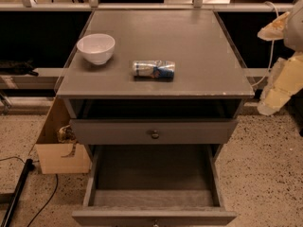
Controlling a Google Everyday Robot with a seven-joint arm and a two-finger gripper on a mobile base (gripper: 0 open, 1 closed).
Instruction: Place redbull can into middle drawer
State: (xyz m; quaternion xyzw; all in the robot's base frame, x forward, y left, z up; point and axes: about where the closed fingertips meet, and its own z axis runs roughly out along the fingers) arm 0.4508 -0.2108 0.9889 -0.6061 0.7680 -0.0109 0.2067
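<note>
The redbull can (154,69), silver and blue, lies on its side near the middle of the grey cabinet top (199,46). The middle drawer (154,176) is pulled out toward me below it and shows a deep box with a bare grey floor. My gripper (280,85) hangs at the right edge of the view, beside the cabinet's right side. It is well to the right of the can, higher up, and holds nothing that I can see.
A white round bowl (96,48) stands on the cabinet top, left of the can. A grey drawer front with a round knob (154,134) sits above the open drawer. A cardboard box (59,145) and a black cable (19,193) are on the floor at the left.
</note>
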